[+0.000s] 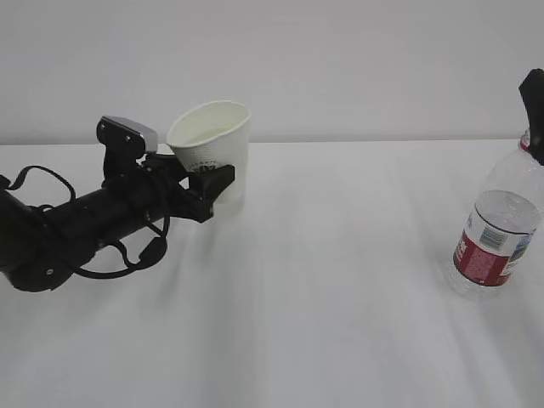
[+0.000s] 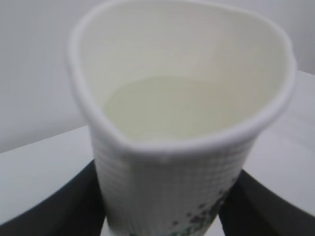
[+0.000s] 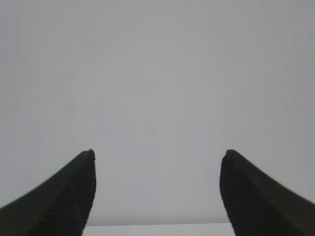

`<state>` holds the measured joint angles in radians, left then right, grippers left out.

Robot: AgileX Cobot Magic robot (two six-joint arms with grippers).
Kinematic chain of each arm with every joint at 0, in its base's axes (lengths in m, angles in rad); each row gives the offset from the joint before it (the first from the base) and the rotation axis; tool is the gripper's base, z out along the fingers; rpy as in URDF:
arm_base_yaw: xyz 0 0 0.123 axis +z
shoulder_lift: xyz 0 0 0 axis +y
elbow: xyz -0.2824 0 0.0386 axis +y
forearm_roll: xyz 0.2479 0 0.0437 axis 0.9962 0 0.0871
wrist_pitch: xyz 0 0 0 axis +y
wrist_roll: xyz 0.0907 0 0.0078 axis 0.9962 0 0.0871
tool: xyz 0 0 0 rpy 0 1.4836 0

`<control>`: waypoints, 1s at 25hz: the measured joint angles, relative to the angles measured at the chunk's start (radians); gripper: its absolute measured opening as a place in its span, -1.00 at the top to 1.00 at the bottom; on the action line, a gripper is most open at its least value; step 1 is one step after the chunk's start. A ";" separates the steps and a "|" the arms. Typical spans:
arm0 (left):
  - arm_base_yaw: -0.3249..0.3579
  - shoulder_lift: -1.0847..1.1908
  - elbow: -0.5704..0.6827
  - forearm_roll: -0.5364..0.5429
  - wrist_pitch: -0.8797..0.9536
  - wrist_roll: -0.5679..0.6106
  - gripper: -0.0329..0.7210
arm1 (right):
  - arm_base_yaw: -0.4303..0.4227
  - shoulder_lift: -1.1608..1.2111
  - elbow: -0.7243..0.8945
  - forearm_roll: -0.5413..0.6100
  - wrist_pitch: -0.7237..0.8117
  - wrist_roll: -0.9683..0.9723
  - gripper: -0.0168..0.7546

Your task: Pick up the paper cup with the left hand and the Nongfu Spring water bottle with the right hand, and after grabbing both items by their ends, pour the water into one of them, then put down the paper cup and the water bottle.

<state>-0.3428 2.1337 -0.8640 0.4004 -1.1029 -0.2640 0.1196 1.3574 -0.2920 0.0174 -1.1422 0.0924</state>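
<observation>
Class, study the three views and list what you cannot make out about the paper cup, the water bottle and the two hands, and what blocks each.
- Paper cup base: exterior view, hidden behind the left hand.
- Cup logo: left wrist view, blurred and cut by the bottom edge.
- Water bottle mouth: exterior view, cut by the right edge, beside the right hand.
- Right hand: wrist view shows only open fingers against blank wall.

Left hand point(image 1: 208, 183): bulky black arm, looping black cables, silver-grey plate on top. Right hand point(image 3: 157, 189): two black ribbed, tapering fingers point(image 3: 74, 191).
</observation>
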 joint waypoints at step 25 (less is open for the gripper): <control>0.065 0.000 0.093 -0.010 0.000 0.002 -0.34 | 0.000 0.000 0.000 0.000 -0.002 0.000 -0.58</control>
<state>-0.2773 2.1337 -0.7714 0.3904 -1.1026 -0.2623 0.1196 1.3574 -0.2920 0.0174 -1.1443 0.0924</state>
